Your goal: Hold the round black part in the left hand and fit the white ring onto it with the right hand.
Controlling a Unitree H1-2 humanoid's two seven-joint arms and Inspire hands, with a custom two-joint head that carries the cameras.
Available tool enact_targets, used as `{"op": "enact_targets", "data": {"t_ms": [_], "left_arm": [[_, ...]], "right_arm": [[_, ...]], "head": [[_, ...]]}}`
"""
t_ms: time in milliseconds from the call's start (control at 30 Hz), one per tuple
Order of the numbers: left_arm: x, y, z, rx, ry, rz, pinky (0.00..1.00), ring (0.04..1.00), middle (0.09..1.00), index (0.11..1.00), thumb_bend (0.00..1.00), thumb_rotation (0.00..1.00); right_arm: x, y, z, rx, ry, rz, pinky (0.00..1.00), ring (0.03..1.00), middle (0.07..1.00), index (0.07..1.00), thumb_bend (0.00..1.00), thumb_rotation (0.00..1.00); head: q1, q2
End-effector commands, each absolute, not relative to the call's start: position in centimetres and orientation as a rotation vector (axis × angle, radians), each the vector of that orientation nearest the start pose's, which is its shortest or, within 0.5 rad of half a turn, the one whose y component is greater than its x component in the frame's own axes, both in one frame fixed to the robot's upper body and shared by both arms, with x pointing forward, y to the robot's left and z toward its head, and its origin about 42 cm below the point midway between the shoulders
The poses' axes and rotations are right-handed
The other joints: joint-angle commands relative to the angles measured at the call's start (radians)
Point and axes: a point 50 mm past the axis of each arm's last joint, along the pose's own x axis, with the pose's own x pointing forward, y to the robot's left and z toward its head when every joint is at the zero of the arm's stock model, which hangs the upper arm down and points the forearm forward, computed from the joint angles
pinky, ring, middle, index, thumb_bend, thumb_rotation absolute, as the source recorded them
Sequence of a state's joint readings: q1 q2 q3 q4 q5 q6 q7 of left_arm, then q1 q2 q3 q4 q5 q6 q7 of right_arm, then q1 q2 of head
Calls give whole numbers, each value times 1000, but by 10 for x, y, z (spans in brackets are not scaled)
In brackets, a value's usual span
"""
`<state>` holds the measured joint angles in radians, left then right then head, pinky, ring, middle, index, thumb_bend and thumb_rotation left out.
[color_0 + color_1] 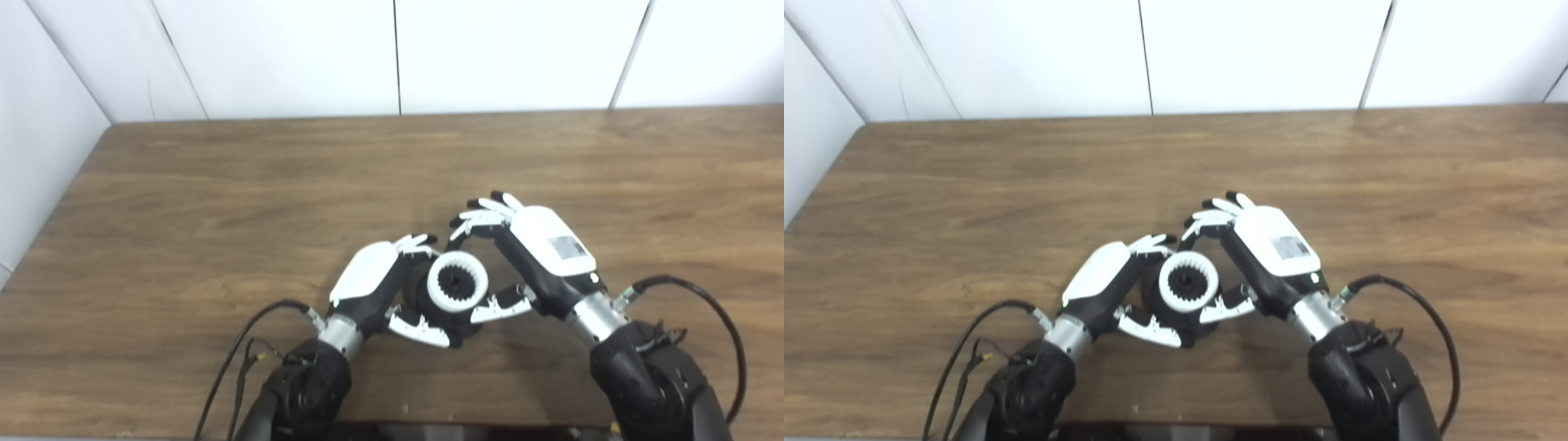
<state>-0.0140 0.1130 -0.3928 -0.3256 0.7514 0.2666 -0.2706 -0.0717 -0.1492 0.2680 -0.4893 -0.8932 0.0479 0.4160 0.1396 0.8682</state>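
Note:
The round black part [418, 295] sits low over the table near its front edge, gripped by my left hand [376, 278], with fingers behind it and thumb in front. The white ring [435, 285], toothed on its inner edge, lies on top of the black part, facing up. My right hand [539, 245] comes in from the right. Its thumb touches the ring's lower right rim and its fingers [481, 217] curl over the upper rim. The same grouping shows in the right eye view, with the ring [1167, 283] between both hands.
The wooden table [184, 214] runs back to a white wall and to a white wall at the left. Black cables hang from both wrists, one by the left arm [245, 334] and one by the right [716, 312].

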Motion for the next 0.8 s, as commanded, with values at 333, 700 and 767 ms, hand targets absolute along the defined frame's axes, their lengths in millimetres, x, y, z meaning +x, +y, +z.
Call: {"op": "enact_targets", "data": {"t_ms": [333, 700, 767], "left_arm": [[261, 135, 167, 835, -117, -411, 928, 956, 925, 636, 882, 307], [261, 135, 167, 828, -119, -408, 932, 955, 923, 633, 882, 290], [262, 135, 166, 831, -115, -408, 931, 957, 923, 635, 882, 292]], "right_arm": [[269, -154, 216, -1060, -417, 370, 945, 890, 775, 481, 515, 157], [273, -157, 220, -1168, -321, 430, 965, 927, 848, 664, 783, 426], [273, -158, 223, -1192, -302, 452, 918, 938, 905, 825, 957, 540]], "head": [[6, 8], [2, 11], [5, 10]]}}
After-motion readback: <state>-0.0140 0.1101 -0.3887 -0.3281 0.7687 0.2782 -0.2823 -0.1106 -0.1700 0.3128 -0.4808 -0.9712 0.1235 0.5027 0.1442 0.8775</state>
